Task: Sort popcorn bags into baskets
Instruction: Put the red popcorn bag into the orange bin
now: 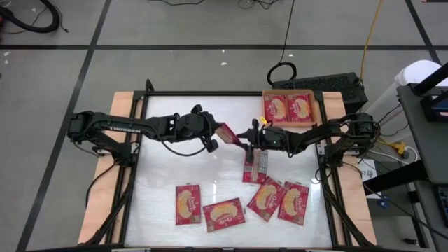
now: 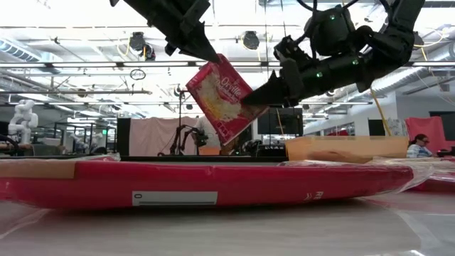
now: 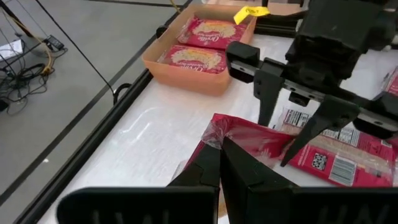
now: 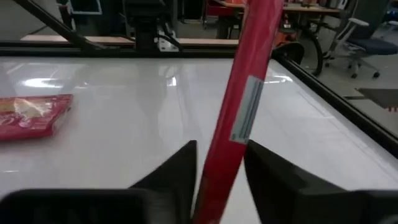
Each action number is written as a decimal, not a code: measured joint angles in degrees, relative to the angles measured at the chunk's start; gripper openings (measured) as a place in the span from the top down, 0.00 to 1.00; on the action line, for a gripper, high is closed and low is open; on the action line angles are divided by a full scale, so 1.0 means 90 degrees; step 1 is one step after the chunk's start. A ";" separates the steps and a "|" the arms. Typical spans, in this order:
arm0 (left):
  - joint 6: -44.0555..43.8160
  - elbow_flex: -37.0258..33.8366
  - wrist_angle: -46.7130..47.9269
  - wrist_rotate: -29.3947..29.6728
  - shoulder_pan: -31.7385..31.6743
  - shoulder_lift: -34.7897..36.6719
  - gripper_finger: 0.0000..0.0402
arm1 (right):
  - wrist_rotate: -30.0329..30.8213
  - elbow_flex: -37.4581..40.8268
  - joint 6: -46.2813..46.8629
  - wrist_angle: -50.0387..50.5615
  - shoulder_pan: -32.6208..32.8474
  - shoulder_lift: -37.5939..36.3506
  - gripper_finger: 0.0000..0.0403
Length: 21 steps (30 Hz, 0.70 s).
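My left gripper (image 1: 213,138) is shut on a red popcorn bag (image 1: 227,133) in the air over the middle of the table. In the low view the bag (image 2: 220,99) hangs tilted below the left gripper (image 2: 210,55). My right gripper (image 1: 246,136) is open, and its fingers stand on either side of the bag's far end, which shows edge-on in the right wrist view (image 4: 239,106). The orange tray (image 1: 264,105) sits at the far right and holds two bags lying flat. My left gripper pinches the bag between its two fingers at its crinkled top corner (image 3: 214,127), coming from the table's left. The bag is lifted clear and hangs tilted, its popcorn picture facing the near side. My right gripper (image 4: 221,155) straddles the bag's edge; I cannot tell whether its fingers touch it.
Several more red bags lie flat on the near half of the table (image 1: 187,204), (image 1: 224,214), (image 1: 266,198), (image 1: 294,203), and one sits just below the grippers (image 1: 255,166). One bag (image 2: 199,186) fills the front of the low view. The tray's wall (image 3: 186,78) lies beyond the right gripper.
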<state>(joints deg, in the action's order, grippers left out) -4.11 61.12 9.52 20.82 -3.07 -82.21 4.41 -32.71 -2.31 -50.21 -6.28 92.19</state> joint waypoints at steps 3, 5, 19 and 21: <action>-0.0047 0.0000 0.0002 0.0002 0.0082 -0.0001 0.99 | 0.0025 0.0000 -0.0137 0.0077 -0.0033 0.0001 0.84; -0.0007 0.0000 0.0015 -0.0001 0.0156 -0.0003 0.99 | 0.0020 0.0000 -0.0168 0.0169 -0.0094 0.0001 0.94; 0.0262 0.0005 -0.0015 0.0145 0.0700 -0.0008 0.70 | -0.1059 -0.0016 -0.1159 0.2703 -0.0701 -0.1222 0.97; 0.0487 0.0005 -0.0212 0.0308 0.0773 -0.0008 0.65 | -0.1161 -0.0017 -0.1208 0.3407 -0.0785 -0.1578 0.98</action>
<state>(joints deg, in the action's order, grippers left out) 0.28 61.17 7.61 23.59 3.89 -82.28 -6.04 -32.86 -13.18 -19.54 -13.35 77.99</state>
